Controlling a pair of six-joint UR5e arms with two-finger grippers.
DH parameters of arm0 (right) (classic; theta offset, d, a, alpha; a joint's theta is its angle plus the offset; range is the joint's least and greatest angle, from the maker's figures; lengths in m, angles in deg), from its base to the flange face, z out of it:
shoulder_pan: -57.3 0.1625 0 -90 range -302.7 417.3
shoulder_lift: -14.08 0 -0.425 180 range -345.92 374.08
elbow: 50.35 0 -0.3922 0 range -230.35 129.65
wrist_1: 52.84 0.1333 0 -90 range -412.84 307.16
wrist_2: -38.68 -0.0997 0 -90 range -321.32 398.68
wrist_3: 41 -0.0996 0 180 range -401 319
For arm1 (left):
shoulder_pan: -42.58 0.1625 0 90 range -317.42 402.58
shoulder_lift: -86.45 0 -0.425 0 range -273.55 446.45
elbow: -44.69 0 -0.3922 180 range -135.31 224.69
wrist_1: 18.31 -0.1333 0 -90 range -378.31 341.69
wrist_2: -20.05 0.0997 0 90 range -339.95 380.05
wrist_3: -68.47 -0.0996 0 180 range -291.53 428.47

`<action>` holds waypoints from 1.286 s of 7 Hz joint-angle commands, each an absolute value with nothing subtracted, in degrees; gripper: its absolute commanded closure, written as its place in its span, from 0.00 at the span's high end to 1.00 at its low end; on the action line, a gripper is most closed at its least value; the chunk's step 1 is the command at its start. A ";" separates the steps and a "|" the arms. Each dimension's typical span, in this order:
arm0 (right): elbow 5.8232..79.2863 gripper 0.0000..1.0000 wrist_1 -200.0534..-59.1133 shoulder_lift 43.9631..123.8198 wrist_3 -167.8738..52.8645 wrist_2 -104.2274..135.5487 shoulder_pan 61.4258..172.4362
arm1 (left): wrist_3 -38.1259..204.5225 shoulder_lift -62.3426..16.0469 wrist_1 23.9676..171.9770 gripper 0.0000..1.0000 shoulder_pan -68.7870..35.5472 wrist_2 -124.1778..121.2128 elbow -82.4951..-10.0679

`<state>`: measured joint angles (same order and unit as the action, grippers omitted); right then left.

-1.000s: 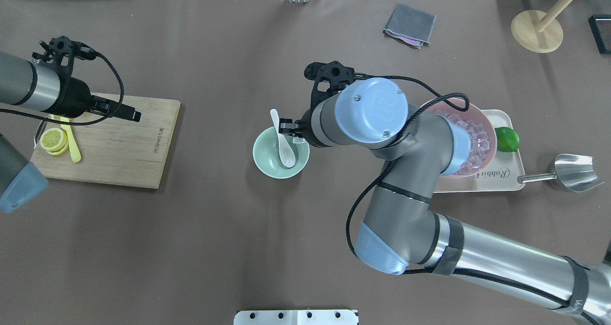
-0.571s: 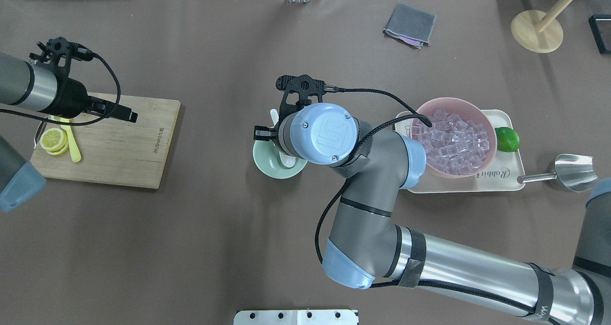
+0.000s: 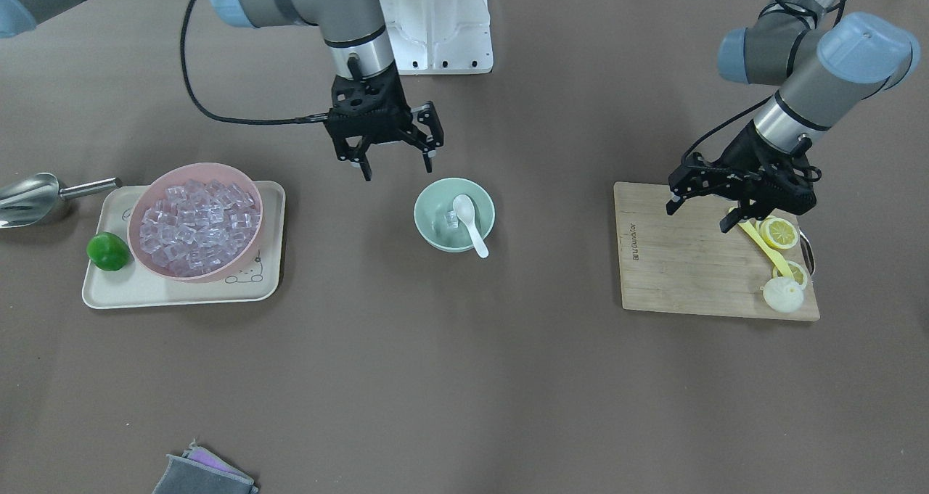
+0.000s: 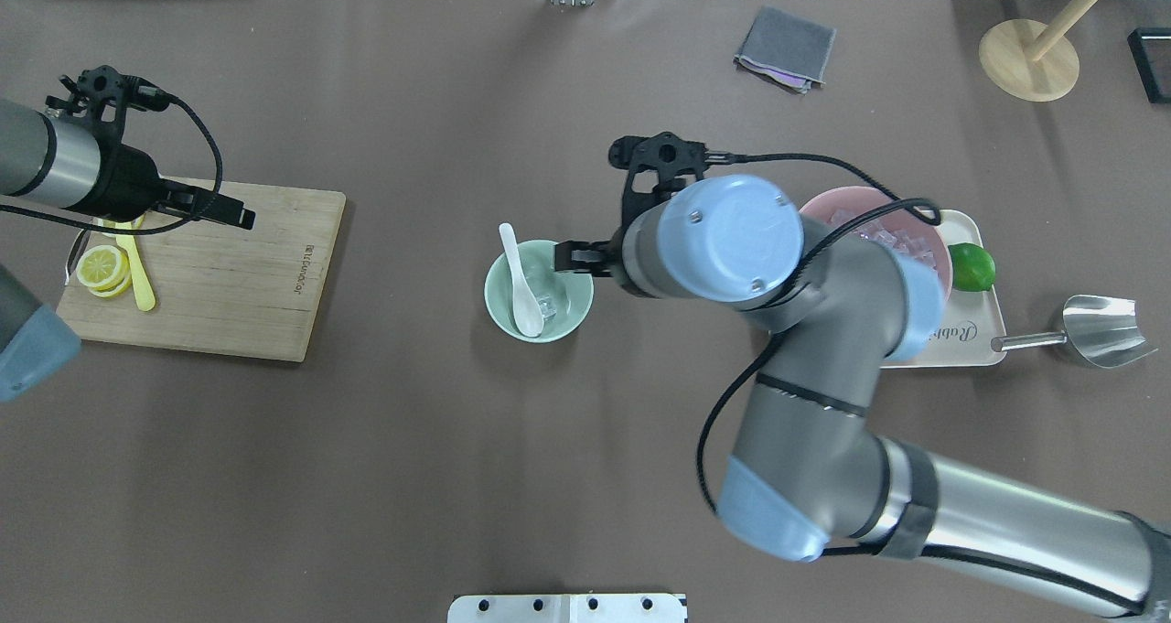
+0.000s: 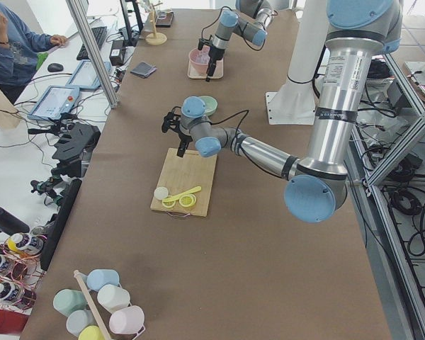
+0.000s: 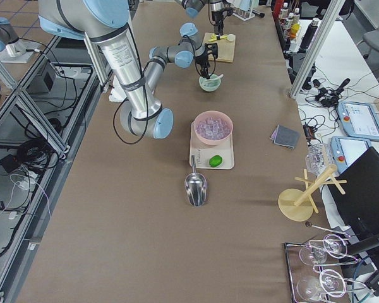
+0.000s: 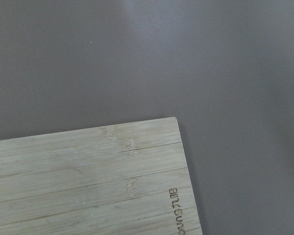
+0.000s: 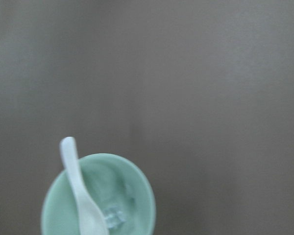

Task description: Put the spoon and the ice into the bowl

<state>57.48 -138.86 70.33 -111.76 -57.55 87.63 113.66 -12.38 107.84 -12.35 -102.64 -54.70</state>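
The left gripper hangs spread and empty over the bamboo cutting board. At centre, the small mint-green bowl now holds a clear ice cube beside the white soup spoon, whose handle has shifted along the rim. The right gripper has drawn back, jaws wide and empty, so both items look delivered. In the overhead view its arm hides much of the pink bowl.
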 commanded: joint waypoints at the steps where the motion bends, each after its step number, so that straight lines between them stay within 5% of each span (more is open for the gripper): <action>1: 63.11 1.00 -140.99 82.58 -95.16 -72.69 102.05 | 108.85 -9.11 107.55 0.98 -20.57 -106.31 -54.89; 4: 59.45 1.00 -140.64 97.81 -64.91 -85.46 124.20 | 87.43 -4.01 101.42 0.98 -33.59 -117.46 -54.63; 9: 43.45 1.00 -140.46 101.62 -32.16 -90.60 143.50 | 82.09 7.43 100.52 0.98 -38.72 -119.34 -52.45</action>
<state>47.16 -140.59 101.45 -37.90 -90.21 140.54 82.36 6.44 100.73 -38.33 -119.18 -53.74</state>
